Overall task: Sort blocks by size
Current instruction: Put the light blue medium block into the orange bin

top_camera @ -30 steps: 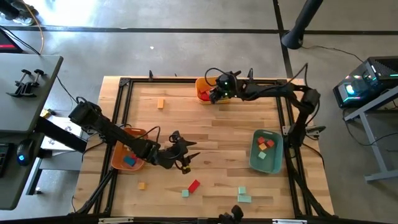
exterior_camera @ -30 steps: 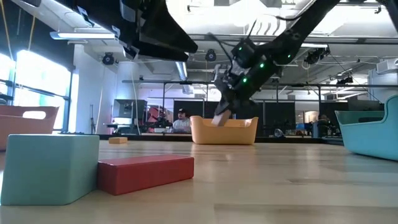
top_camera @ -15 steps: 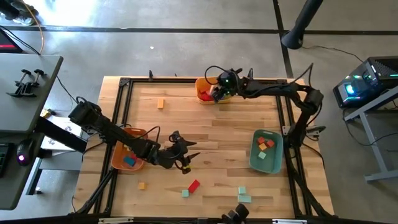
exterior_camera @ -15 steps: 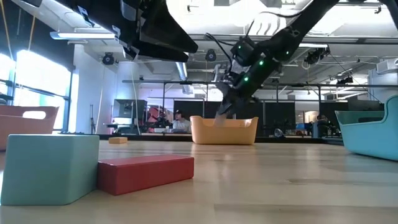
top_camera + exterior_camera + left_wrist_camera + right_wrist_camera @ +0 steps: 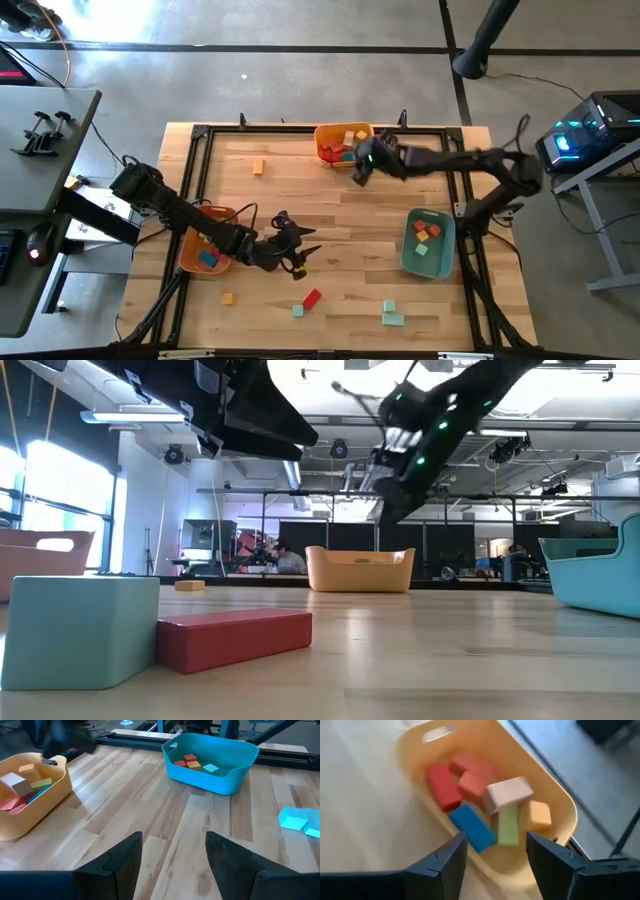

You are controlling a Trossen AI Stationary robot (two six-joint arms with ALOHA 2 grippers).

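Yellow tray [image 5: 555,805] blocks [image 5: 485,807] blurred; right tool [image 5: 495,857] apparently empty.

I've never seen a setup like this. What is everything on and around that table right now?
yellow tray: one, far edge of the table, middle
blocks in yellow tray: about seven; red, salmon, blue, green, orange, pale
teal tray: one, right side
blocks in teal tray: at least three; red, orange, pale green
orange tray: one, left side, partly under the left arm
orange loose blocks: two, left half of the table
red bar: one, near edge
teal loose blocks: three, near edge
left tool: open, empty, mid-table
right tool: open, empty, beside the yellow tray
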